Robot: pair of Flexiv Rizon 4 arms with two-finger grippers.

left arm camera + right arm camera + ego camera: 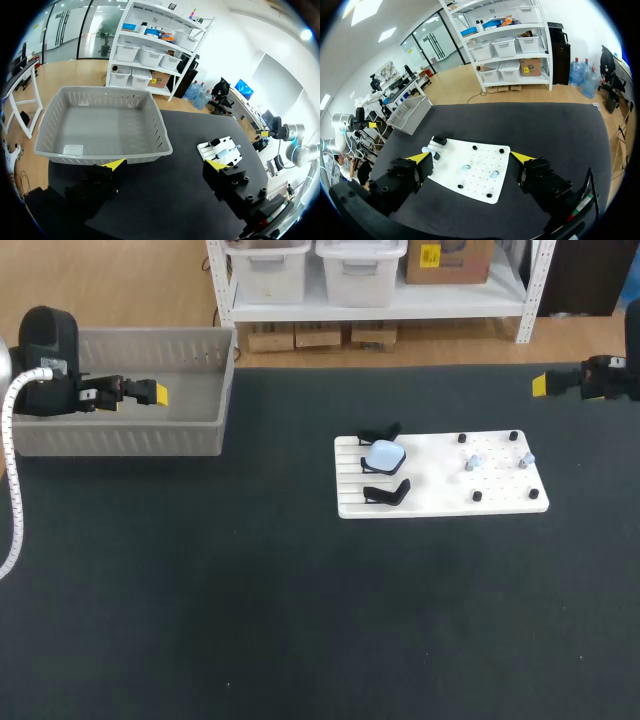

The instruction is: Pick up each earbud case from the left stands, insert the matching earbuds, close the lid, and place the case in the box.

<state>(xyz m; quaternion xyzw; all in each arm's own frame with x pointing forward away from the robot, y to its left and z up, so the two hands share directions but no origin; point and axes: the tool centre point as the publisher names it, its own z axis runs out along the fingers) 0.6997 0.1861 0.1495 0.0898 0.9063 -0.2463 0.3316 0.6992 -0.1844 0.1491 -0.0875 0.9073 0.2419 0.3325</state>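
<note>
Left pincer (166, 164) is wide apart, hanging by the box (156, 127) at the worktop's (250, 590) far left corner. Right pincer (470, 157), also apart, is up at the far right edge. The case (384, 454) sits on the white board (440, 495), right of the middle, with the earbuds (474, 461) nearby.

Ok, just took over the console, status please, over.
Left gripper open, by the basket. Right gripper open, far right of the board. One earbud case on its stand, two earbuds on the board. Nothing blocking the case.
</note>
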